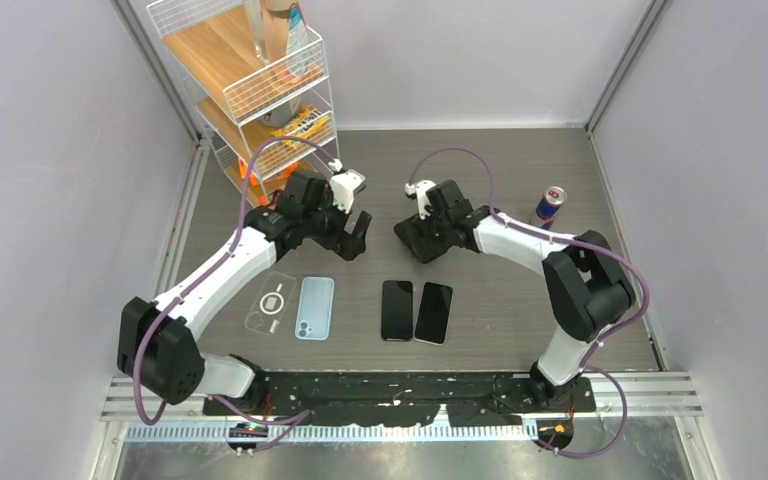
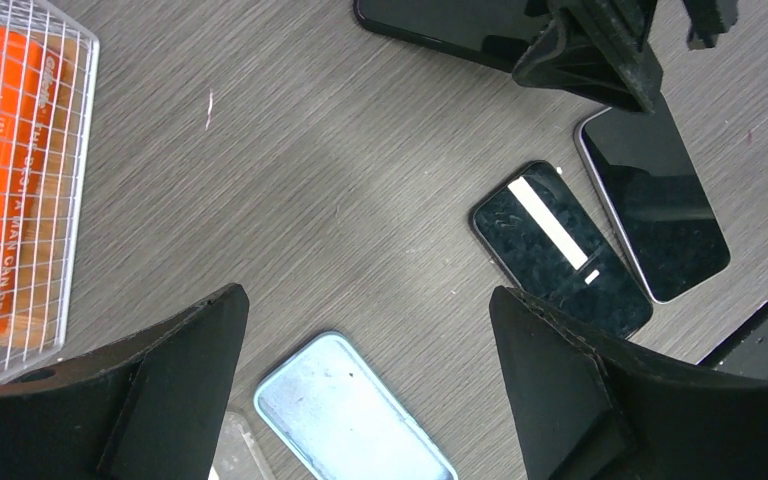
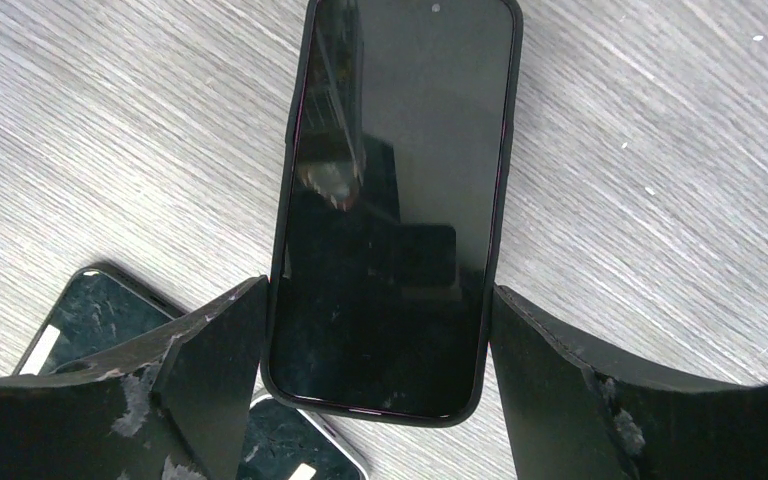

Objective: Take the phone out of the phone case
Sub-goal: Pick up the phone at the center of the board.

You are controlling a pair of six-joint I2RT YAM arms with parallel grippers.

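A phone in a black case (image 3: 390, 200) lies screen up between my right gripper's (image 3: 378, 290) fingers, which press on its two long sides just above the table. In the left wrist view the cased phone (image 2: 440, 22) shows at the top edge under the right gripper (image 2: 590, 50). My left gripper (image 2: 368, 295) is open and empty, hovering over the table left of it. In the top view the left gripper (image 1: 355, 240) and right gripper (image 1: 418, 238) face each other at mid table.
A clear case (image 1: 272, 302) and a light blue case (image 1: 315, 307) lie near left. Two bare black phones (image 1: 397, 309) (image 1: 434, 312) lie side by side at centre. A wire shelf rack (image 1: 250, 90) stands back left, a drink can (image 1: 550, 206) back right.
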